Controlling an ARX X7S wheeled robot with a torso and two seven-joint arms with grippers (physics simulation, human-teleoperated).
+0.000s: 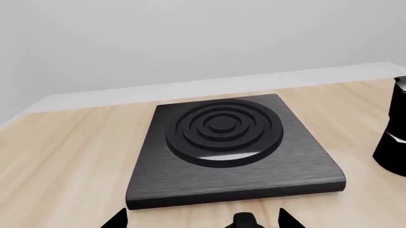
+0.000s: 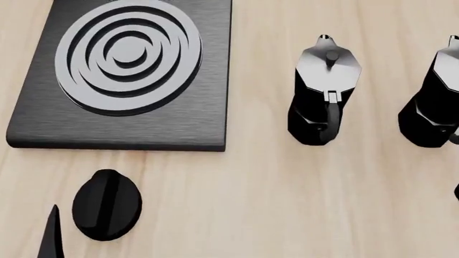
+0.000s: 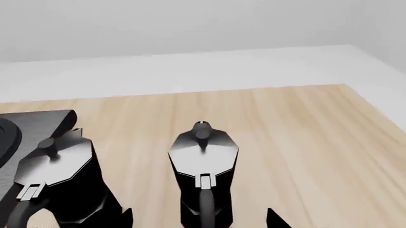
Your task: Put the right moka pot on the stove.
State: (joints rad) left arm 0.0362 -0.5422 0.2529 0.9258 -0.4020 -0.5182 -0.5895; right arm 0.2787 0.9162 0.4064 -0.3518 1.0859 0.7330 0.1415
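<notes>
The right moka pot, black and faceted with a silvery lid, stands upright on the wooden table with its handle facing the right wrist camera. In the head view the right moka pot is cut by the right edge. My right gripper is open, its fingertips still short of the pot, and no contact shows. The stove is a black slab with grey rings at the far left and carries nothing. My left gripper is open and low over the table in front of the stove.
The other moka pot stands between the stove and the right pot, and also shows as the other moka pot. A black oval knob lies in front of the stove, ahead of my left gripper. The wooden top's far edge meets a flat pale border.
</notes>
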